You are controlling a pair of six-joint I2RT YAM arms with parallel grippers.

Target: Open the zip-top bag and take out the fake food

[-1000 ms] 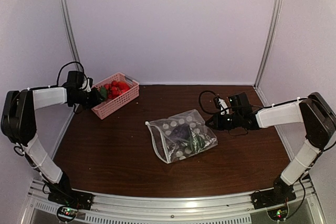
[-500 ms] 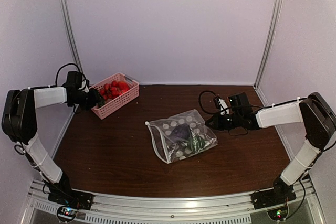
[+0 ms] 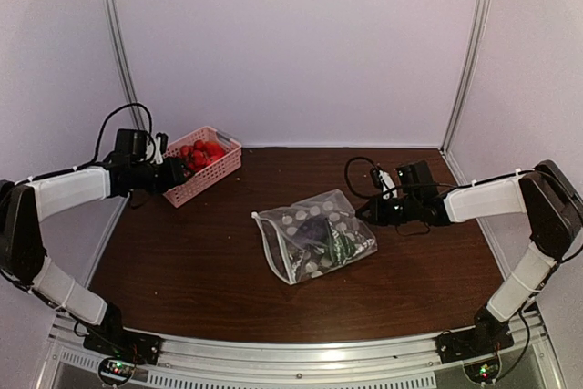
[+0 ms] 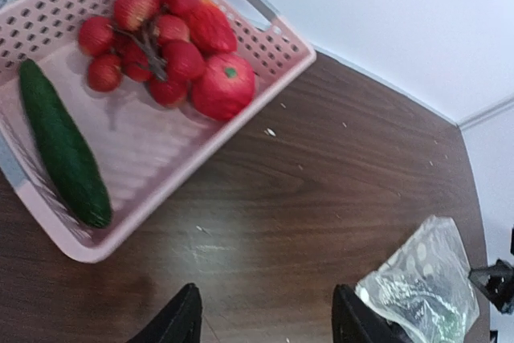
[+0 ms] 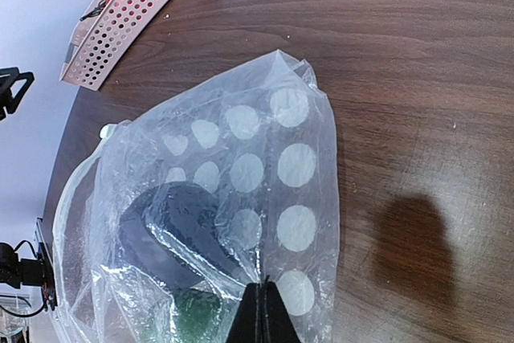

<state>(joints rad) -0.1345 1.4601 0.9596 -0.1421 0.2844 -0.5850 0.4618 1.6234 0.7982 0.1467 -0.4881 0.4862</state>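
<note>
Clear, crinkly, glossy plastic zip-top bag (image 5: 265, 142); pink matt plastic basket (image 4: 273, 54); dark wood-grain table (image 4: 321, 198) with soft sheen

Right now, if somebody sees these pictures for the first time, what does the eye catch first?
The pink basket at the far left of the table draws the eye: red vine tomatoes, a red fruit and a green cucumber lie in it, with the open left gripper near it. In the middle lies the dotted clear bag, a dark purple piece inside, its right edge pinched by the shut right gripper.
</note>
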